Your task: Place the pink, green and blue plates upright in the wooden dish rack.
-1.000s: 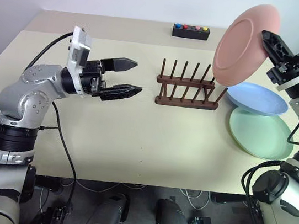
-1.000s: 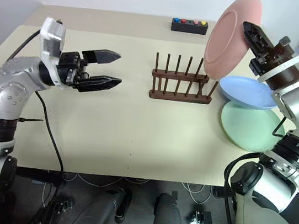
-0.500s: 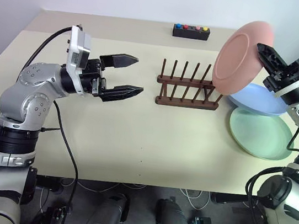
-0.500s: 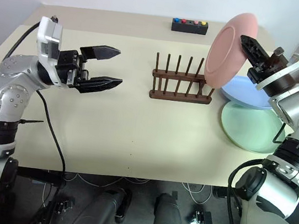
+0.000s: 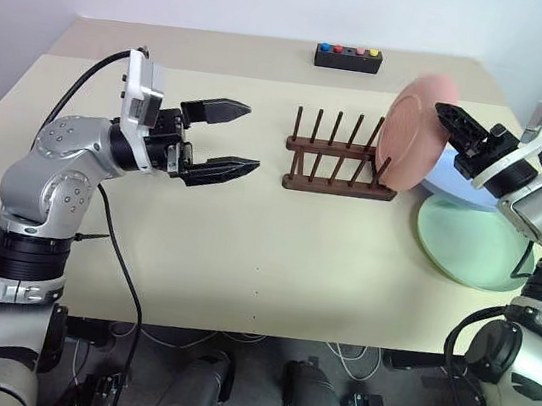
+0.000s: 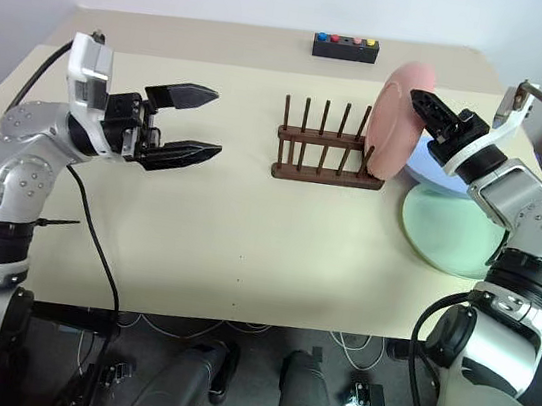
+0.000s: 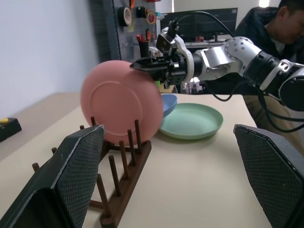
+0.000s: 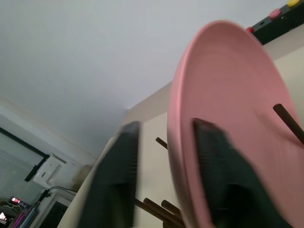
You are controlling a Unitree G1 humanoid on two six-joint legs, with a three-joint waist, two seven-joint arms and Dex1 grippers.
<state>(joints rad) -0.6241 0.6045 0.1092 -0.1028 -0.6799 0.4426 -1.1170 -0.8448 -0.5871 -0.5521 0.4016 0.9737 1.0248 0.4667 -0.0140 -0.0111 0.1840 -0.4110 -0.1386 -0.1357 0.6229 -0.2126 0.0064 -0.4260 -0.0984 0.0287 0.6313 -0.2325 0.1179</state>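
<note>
The round pink plate (image 5: 414, 132) is one soft pink all over, with no pattern. The small wooden dish rack (image 5: 337, 162) is dark brown, pegs and rails alike. The round blue plate (image 5: 460, 186) is pale blue. The big round green plate (image 5: 472, 246) is light mint green. The wide flat counter (image 5: 274, 254) is plain cream. The little black box (image 5: 347, 58) has blue, red, pink and yellow buttons on top. The left claw (image 5: 230, 138) has black fingers, and its pads (image 7: 78, 175) show a tiny criss-cross mesh. The right claw (image 5: 451, 122) is black too.
</note>
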